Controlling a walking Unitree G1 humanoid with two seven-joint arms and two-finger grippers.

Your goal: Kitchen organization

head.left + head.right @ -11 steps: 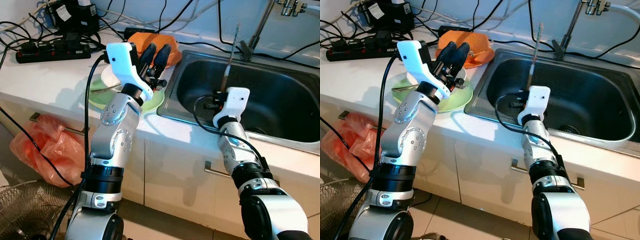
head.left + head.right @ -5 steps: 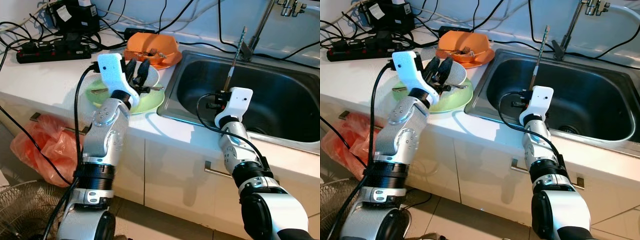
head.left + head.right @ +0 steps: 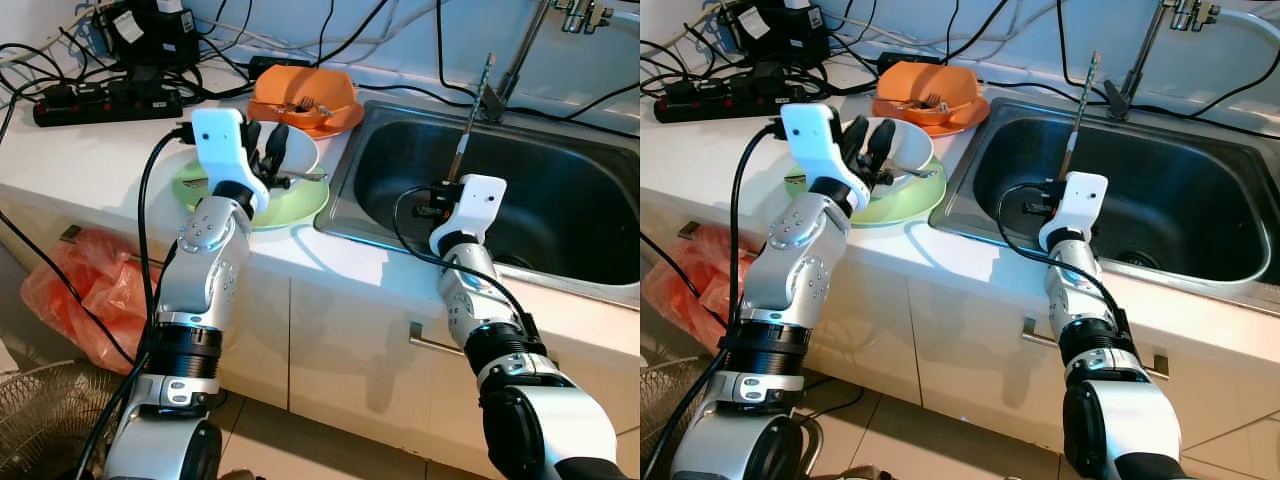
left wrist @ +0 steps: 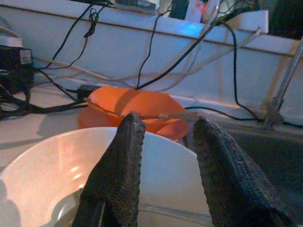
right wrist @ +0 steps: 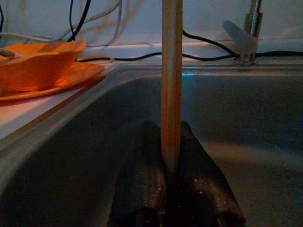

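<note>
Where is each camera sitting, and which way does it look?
Left eye view: on the head, looking down at the counter and sink; both silver arms show.
Right eye view: beside it, same scene, shifted slightly.
Left wrist view: on the left arm, looking along the open left claw over the white bowl toward the orange bowl.
Right wrist view: on the right arm, looking along the right claw, shut on a wooden stick, into the sink.
Both wrist views share the orange bowl.

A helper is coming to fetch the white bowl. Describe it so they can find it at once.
Start at the sink and go to the counter on its left. There a white bowl sits on a green plate, the left hand open over it. The bowl behind it is orange.
</note>
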